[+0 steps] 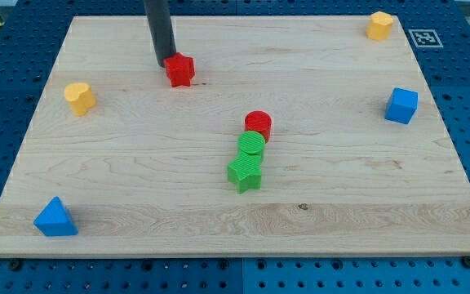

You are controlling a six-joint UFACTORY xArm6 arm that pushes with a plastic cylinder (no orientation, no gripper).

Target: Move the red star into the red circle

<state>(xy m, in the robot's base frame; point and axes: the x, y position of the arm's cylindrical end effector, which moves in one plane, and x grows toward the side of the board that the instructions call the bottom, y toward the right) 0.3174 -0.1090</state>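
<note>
The red star (180, 70) lies on the wooden board near the view's top, left of centre. My tip (164, 62) touches or nearly touches its upper left side. The red circle (259, 123) lies near the board's middle, well to the lower right of the star. A green circle (251, 144) sits right below the red circle and touches it. A green star (245, 172) sits just below the green circle.
A yellow heart (79, 97) is at the left. A blue triangle (55, 217) is at the bottom left. A yellow hexagon (379, 25) is at the top right. A blue cube (401, 105) is at the right edge of the board (365, 204).
</note>
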